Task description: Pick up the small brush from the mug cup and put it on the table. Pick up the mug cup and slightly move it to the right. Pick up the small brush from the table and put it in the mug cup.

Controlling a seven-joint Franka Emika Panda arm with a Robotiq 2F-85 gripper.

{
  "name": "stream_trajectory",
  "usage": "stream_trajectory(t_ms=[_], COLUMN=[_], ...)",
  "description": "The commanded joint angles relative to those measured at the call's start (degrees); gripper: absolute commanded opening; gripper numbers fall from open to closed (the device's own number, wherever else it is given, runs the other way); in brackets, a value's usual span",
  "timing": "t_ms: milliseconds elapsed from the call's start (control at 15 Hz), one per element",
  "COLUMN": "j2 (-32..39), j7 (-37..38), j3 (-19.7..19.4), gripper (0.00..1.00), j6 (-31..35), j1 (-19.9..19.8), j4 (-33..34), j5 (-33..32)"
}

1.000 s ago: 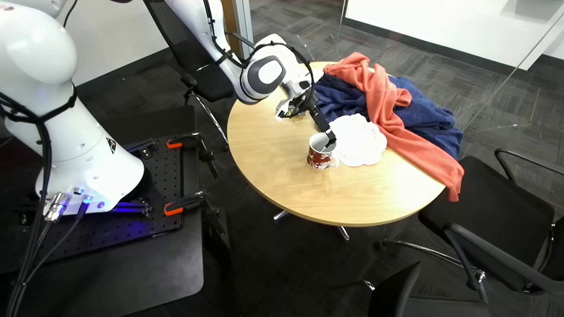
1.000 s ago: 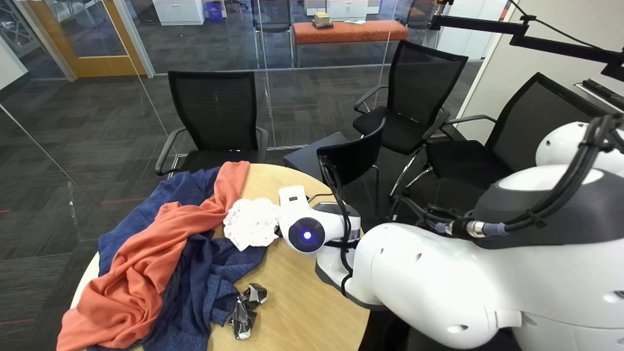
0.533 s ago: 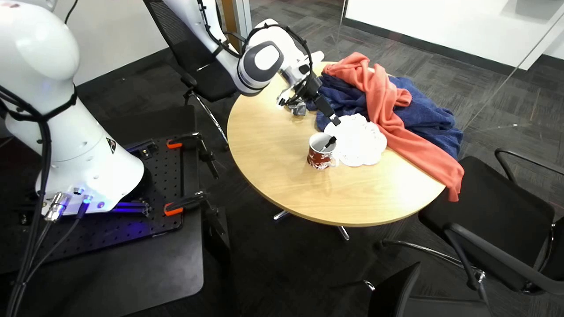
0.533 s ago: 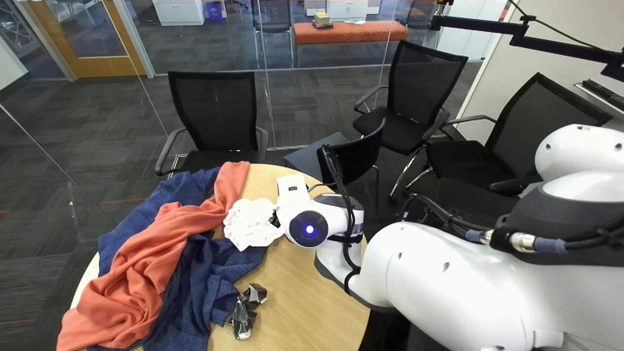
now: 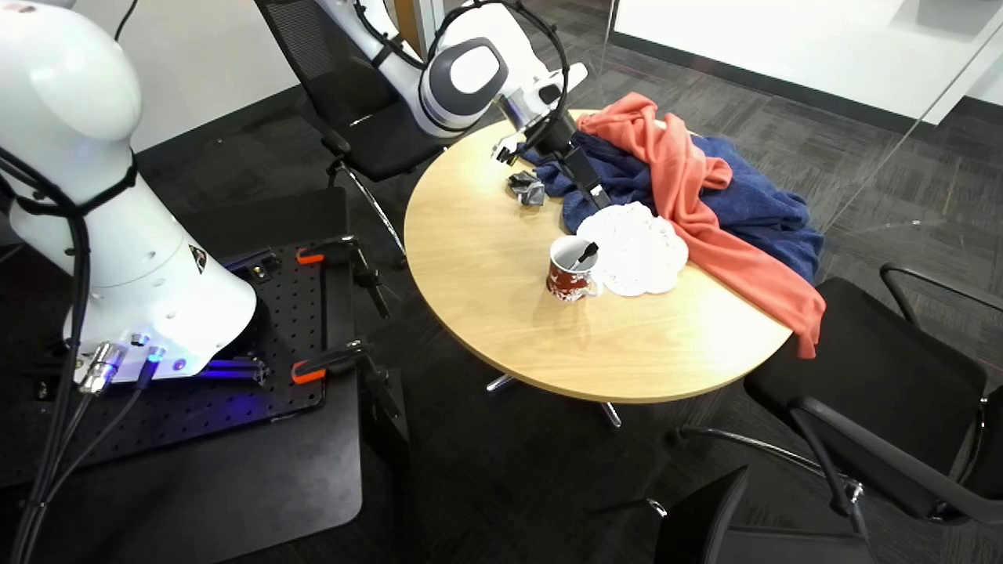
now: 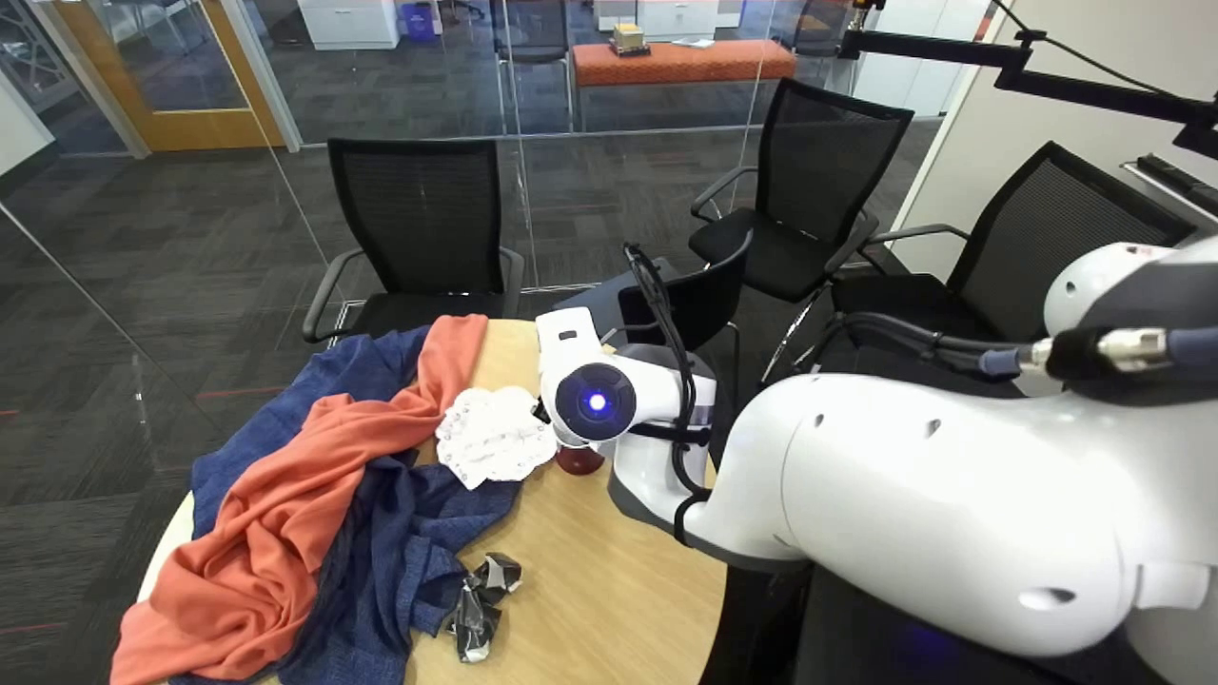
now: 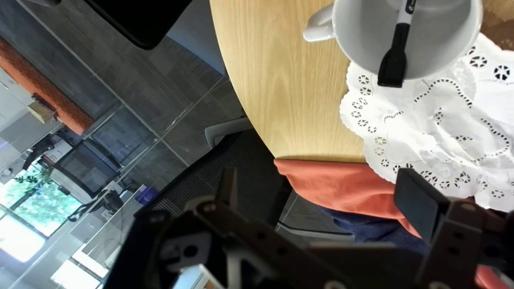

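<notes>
In an exterior view: small brush (image 5: 583, 257) leaning inside mug cup (image 5: 566, 282), dark end up; mug cup upright on table (image 5: 470, 274), just beside white doily (image 5: 639, 254); hand (image 5: 599, 197) apart from both. In an exterior view: arm (image 6: 904, 504) hides most of mug cup. Wrist view: hand spread wide, orange cloth (image 7: 337, 184) beyond; small brush's black end juts past rim.

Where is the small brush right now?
In the wrist view, the small brush is at the upper right, leaning inside the mug, black end up toward the white doily.
</notes>
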Motion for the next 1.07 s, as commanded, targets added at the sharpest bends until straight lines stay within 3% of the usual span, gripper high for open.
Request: stream_trajectory(t_ms=[0,467,1000], j2=[-10.95,-24.81,-34.38], j7=[-6.72,-13.67,-12.36], j3=[0.26,1.91,6.67], gripper=[1.0,1.0,1.0], j6=[-3.19,-7.14,-12.65], j1=[-1.85,-6.53,-12.64], j4=[-2.98,-5.19,-5.98], j5=[-5.52,-14.05,-23.36])
